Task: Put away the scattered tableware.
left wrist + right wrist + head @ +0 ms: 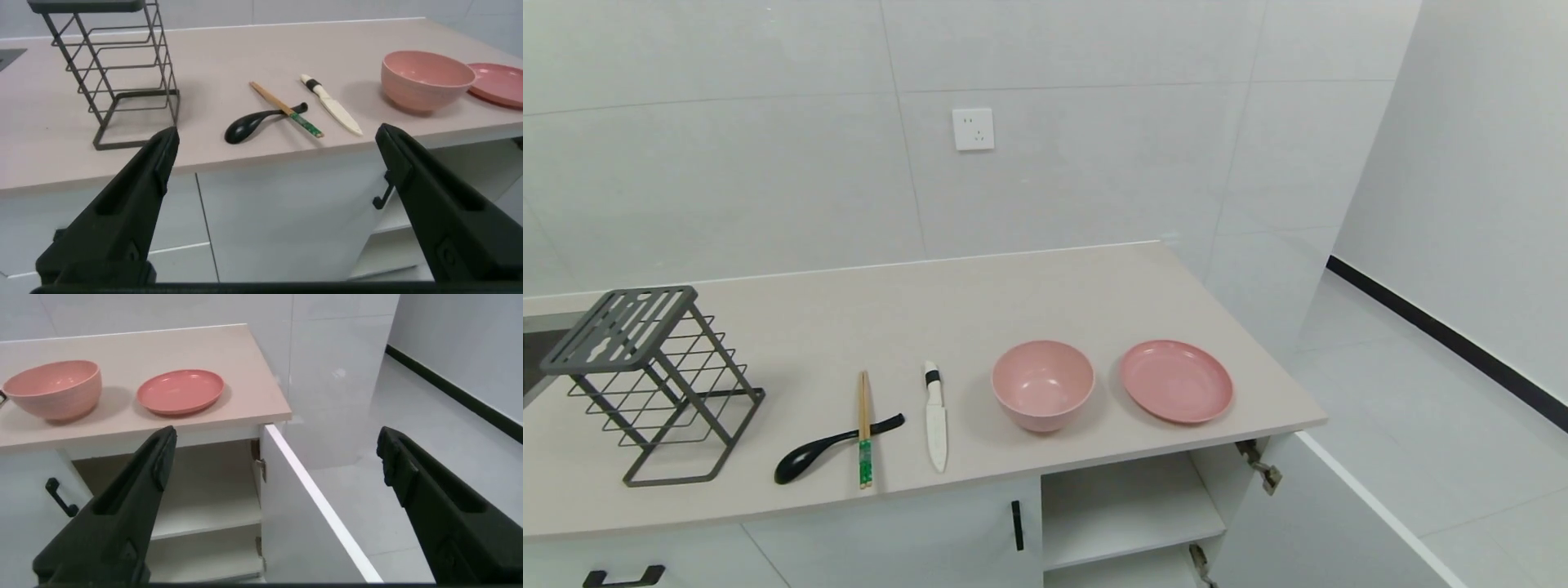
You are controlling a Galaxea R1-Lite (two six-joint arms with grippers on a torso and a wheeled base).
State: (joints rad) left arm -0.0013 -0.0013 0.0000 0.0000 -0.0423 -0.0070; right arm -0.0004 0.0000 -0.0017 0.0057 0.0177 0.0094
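Since left gripper [275,139] and right gripper [276,434] gape wide, empty, we judge plate [1176,380] first: pinch right rim, lift level, slide onto shelf [1127,506] below.

The chopsticks [864,425] cross the black spoon [796,468] and hide a bit of its handle. In the left wrist view the picture's edge cuts the pink plate [497,84] and the wire rack [86,5]. The head view's edge cuts the open cabinet's lower shelf [1123,576].

Pink bowl [1042,384] and plate [1175,380], black spoon [827,448], white knife [935,416].
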